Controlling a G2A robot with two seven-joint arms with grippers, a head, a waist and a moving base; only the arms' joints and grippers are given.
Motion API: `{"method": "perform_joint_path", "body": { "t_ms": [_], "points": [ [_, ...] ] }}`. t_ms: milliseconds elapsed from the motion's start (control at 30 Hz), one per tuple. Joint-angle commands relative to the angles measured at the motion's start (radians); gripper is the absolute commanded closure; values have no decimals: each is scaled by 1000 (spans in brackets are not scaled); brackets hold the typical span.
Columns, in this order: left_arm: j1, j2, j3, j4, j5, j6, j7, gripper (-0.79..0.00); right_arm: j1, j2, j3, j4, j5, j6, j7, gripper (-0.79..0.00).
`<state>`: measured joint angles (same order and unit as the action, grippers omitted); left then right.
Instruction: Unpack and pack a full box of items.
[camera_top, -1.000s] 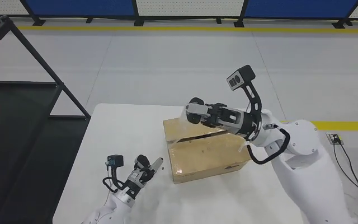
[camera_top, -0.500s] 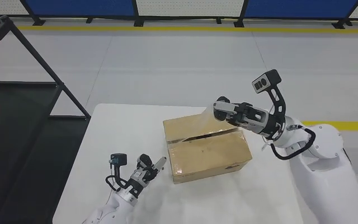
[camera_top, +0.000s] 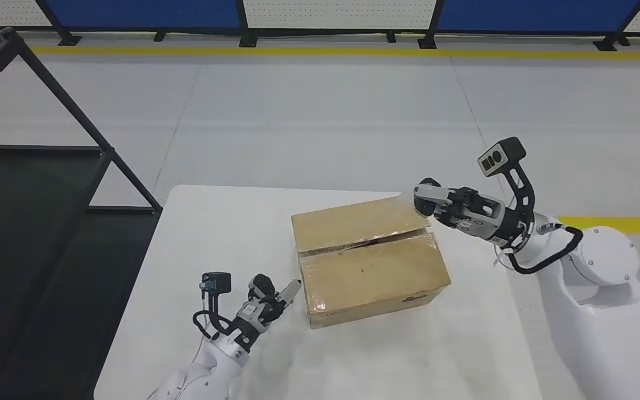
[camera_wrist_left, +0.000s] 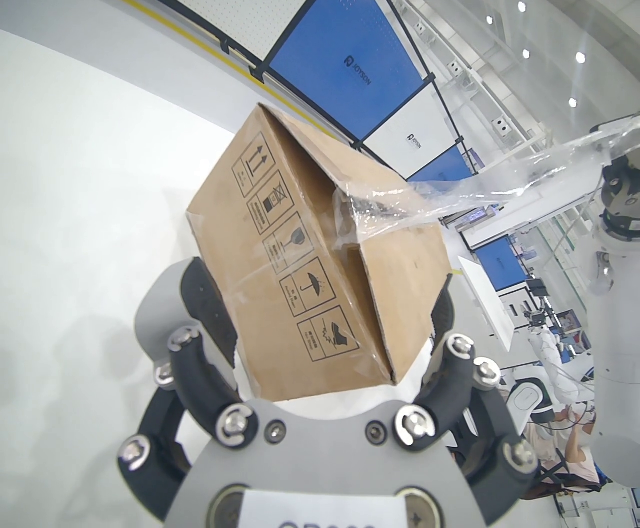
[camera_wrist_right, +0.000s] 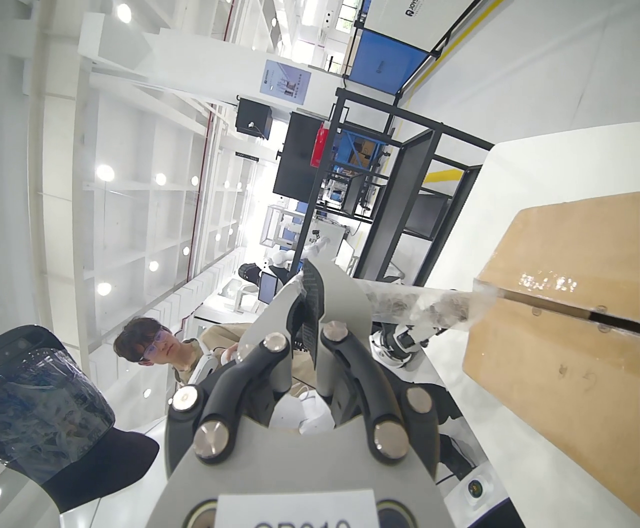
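So a white table (camera_top: 215, 250) with rounded corners is seen here, and a brown cardboard box (camera_top: 368, 262) is parked flat on it, right of the middle, flaps folded down.

A tan-brown cardboard box (camera_top: 368, 260) carries a row of black line-drawn handling symbols down one side, each framed in a black square. The tape strip (camera_wrist_right: 415, 305) is clear and glossy, flecked with white glints. The table (camera_top: 200, 260) is plain white. The left gripper (camera_wrist_left: 322, 295) has matte black fingers on a silver-grey base studded with bright metal screws. The right gripper (camera_wrist_right: 310, 280) pairs black links with pale grey finger shells and a finely ribbed black pad. The floor (camera_top: 320, 120) is pale grey, crossed by a yellow line (camera_top: 300, 50). Blue panels (camera_top: 140, 12) alternate with white panels (camera_top: 340, 12). The rack (camera_top: 50, 230) is black.
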<state>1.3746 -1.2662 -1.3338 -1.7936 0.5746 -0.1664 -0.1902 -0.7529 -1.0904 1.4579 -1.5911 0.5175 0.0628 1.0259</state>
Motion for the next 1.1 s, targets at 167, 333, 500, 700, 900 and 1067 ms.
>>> {"method": "perform_joint_path", "body": {
  "t_ms": [167,333,500,700,900,1067],
  "points": [
    [-46,-6,-20,-19,-27,109,27,-785,-11,11,23,19,11,-20,49,0],
    [-137,-10,-15,30,-35,190,-29,-785,-11,15,18,28,11,-64,86,0],
    [-219,-15,25,109,-2,212,-83,-785,-8,19,15,41,20,-77,97,0],
    [-242,-20,62,141,16,184,-86,-785,0,22,9,63,40,-96,98,0],
    [-255,-23,81,167,23,180,-92,-785,36,19,-14,104,71,-179,119,0],
    [-270,-27,97,192,29,183,-93,-785,82,16,-39,172,102,-226,158,0]
  ]
}}
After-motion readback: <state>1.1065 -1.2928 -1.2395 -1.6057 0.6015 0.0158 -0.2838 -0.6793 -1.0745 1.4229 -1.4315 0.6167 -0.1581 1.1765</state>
